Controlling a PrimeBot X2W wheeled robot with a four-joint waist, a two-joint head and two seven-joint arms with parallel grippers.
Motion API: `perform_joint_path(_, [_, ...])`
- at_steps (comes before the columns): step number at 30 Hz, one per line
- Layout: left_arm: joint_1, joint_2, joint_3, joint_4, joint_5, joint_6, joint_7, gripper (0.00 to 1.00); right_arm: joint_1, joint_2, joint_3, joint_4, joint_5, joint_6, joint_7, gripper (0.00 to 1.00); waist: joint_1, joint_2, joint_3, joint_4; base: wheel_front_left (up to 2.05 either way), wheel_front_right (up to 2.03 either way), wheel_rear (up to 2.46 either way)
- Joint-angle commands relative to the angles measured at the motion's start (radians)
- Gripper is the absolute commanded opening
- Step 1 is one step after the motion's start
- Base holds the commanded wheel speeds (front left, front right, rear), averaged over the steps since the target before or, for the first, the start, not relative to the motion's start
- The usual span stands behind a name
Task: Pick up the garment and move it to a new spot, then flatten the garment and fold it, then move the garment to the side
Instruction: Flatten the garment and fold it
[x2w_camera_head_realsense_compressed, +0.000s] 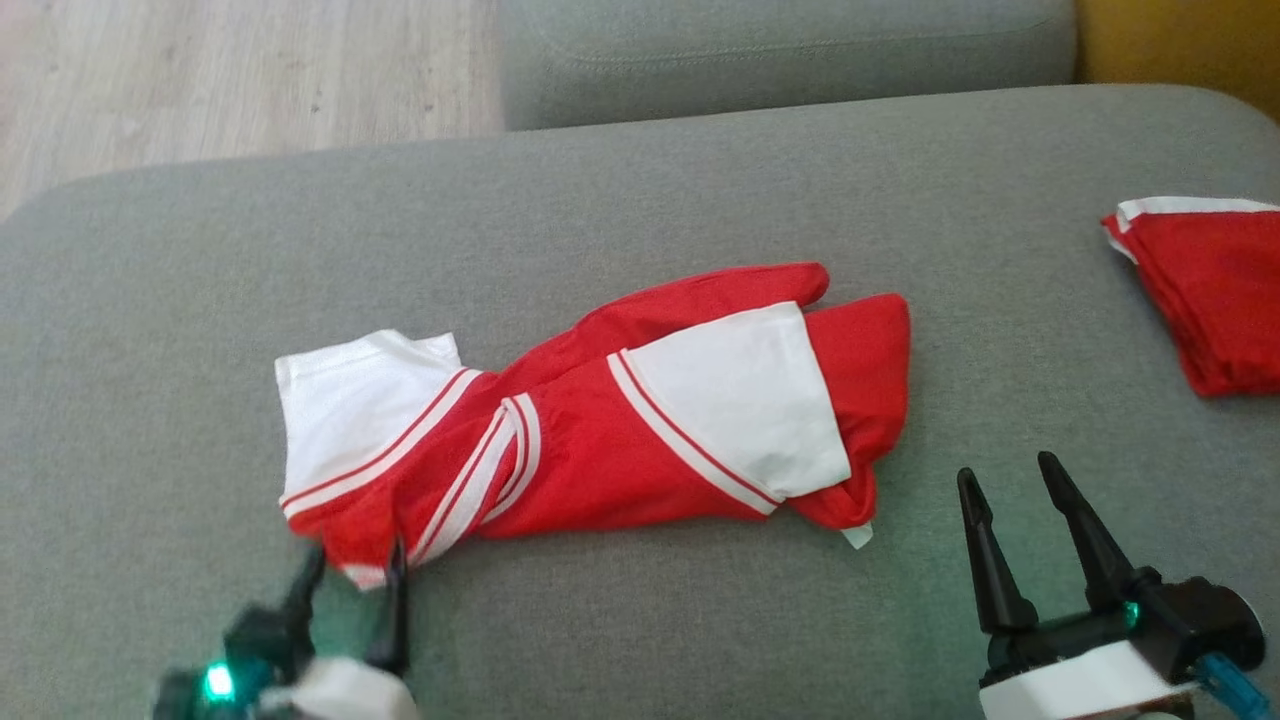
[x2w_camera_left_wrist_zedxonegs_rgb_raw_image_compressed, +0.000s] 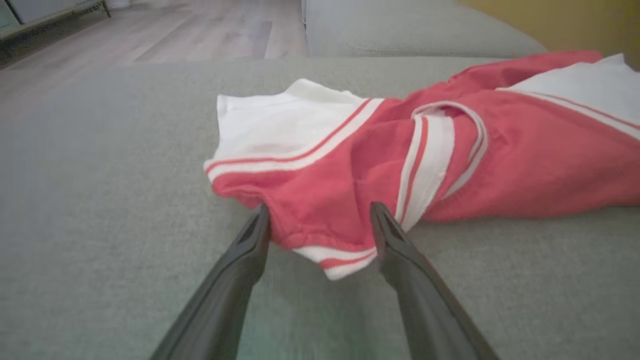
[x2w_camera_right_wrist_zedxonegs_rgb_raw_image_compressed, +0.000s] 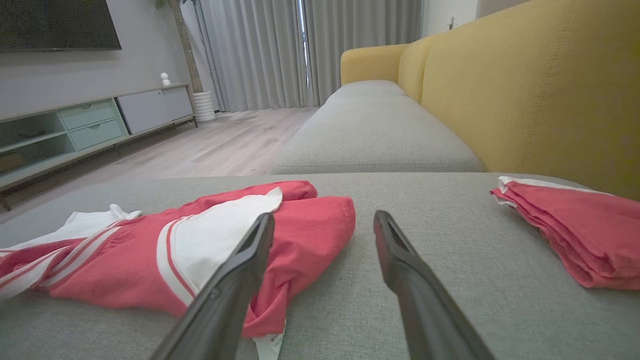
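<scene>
Left gripper (x2w_camera_head_realsense_compressed: 357, 552) at the lower left, low over the sofa cushion (x2w_camera_head_realsense_compressed: 640, 180). Jaws stand wide apart and grip nothing. In the left wrist view the two fingers straddle the near hem corner of the garment (x2w_camera_head_realsense_compressed: 600, 440), with cloth lying between them, unpinched; whether the tips touch the fabric I can't tell.

Garment is mid-cushion, a red and white sports top. It is bunched and twisted into a long roll running left to right, with one white sleeve at the left end, another white sleeve folded over the right half and the striped collar in between. A small white tag (x2w_camera_head_realsense_compressed: 857, 536) sticks out at the right end. Not flat, not folded.

Right gripper (x2w_camera_head_realsense_compressed: 1006, 467) at the lower right, just beside the garment's right end and apart from it. Jaws fully open, empty, fingers pointing up the view.

Folded red garment (x2w_camera_head_realsense_compressed: 1210, 290) lies at the far right edge, well apart, so probably a finished piece.

Step, my read: the garment is down on its spot and flattening hasn't started.

Next move calls for:
- the left jaws to move, still open, off that hem corner to the garment's white left end
- the right gripper to shift left onto the garment's right end and pinch one layer only
- both then to pull apart to untwist and spread it

Risk: grabbing doubled layers would keep the twist in.
</scene>
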Motion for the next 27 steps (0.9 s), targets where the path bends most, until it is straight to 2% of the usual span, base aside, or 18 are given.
perform_joint_path(1, [-0.108,0.058,0.040,-0.079,0.014,-0.012,0.023,1.00,-0.030,-0.011,0.014,-0.036,-0.010,-0.001,-0.009,1.00,0.0000,0.0000,0.022,0.012,0.00,0.00,0.00])
perform_joint_path(5, [-0.249,0.140,0.059,-0.152,0.018,-0.049,0.127,1.00,-0.051,-0.024,0.020,-0.042,-0.013,-0.001,-0.009,1.00,0.0000,0.0000,0.061,0.023,0.00,0.00,0.00])
perform_joint_path(6, [-0.249,0.140,0.059,-0.152,0.018,-0.049,0.127,1.00,-0.051,-0.024,0.020,-0.042,-0.013,-0.001,-0.009,1.00,0.0000,0.0000,0.061,0.023,0.00,0.00,0.00])
perform_joint_path(8, [-0.329,0.176,0.062,-0.158,0.004,-0.084,0.210,1.00,-0.063,-0.032,0.024,-0.043,-0.013,-0.001,-0.009,1.00,0.0000,0.0000,0.079,0.026,0.00,0.00,0.00])
perform_joint_path(11, [-0.444,0.223,0.070,-0.129,-0.033,-0.139,0.336,1.00,-0.084,-0.041,0.031,-0.049,-0.014,-0.001,-0.009,1.00,0.0000,0.0000,0.111,0.020,0.00,0.00,0.00])
perform_joint_path(14, [-0.533,0.256,0.081,-0.051,-0.075,-0.173,0.455,1.00,-0.111,-0.051,0.040,-0.055,-0.015,-0.001,-0.009,1.00,0.0000,0.0000,0.147,0.007,0.00,0.00,0.00])
perform_joint_path(17, [-0.587,0.283,0.089,0.029,-0.101,-0.181,0.554,1.00,-0.134,-0.054,0.044,-0.057,-0.016,-0.001,-0.009,1.00,0.0000,0.0000,0.181,-0.009,0.00,0.00,0.00])
perform_joint_path(20, [-0.615,0.290,0.098,0.086,-0.132,-0.189,0.608,1.00,-0.144,-0.051,0.041,-0.058,-0.016,-0.001,-0.009,1.00,0.0000,0.0000,0.207,-0.017,0.00,0.00,0.00])
perform_joint_path(27, [-0.625,0.299,0.104,0.167,-0.154,-0.192,0.621,1.00,-0.168,-0.042,0.044,-0.057,-0.016,-0.001,-0.009,1.00,0.0000,0.0000,0.244,-0.025,0.00,0.00,0.00])
